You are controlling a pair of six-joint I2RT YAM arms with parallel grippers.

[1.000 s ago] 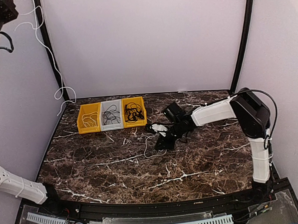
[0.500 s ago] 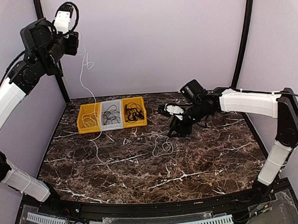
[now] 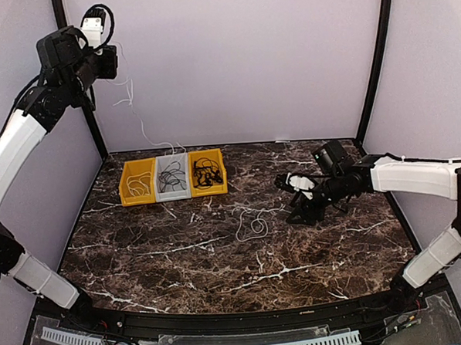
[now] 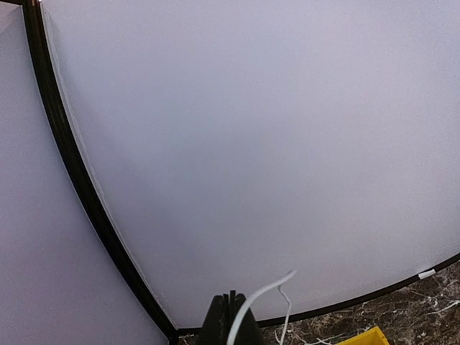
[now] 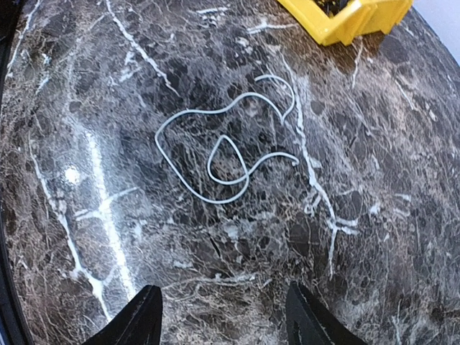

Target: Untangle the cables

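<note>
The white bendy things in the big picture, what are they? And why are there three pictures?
They are two robot arms bolted to a marble table. The big picture comes from a camera above and behind them. The other two come from small cameras on each arm's wrist, so you see that arm's own jaws at the bottom edge.

The left arm is lifted high. Its jaws are pinched shut on a thin white cable that dangles down. The right arm is low over the table, with its jaws open and nothing in them. Just ahead of it, another white cable lies in loose loops on the table.

At the back sit a yellow bin, a grey bin and a second yellow bin, with more cables inside them.
</note>
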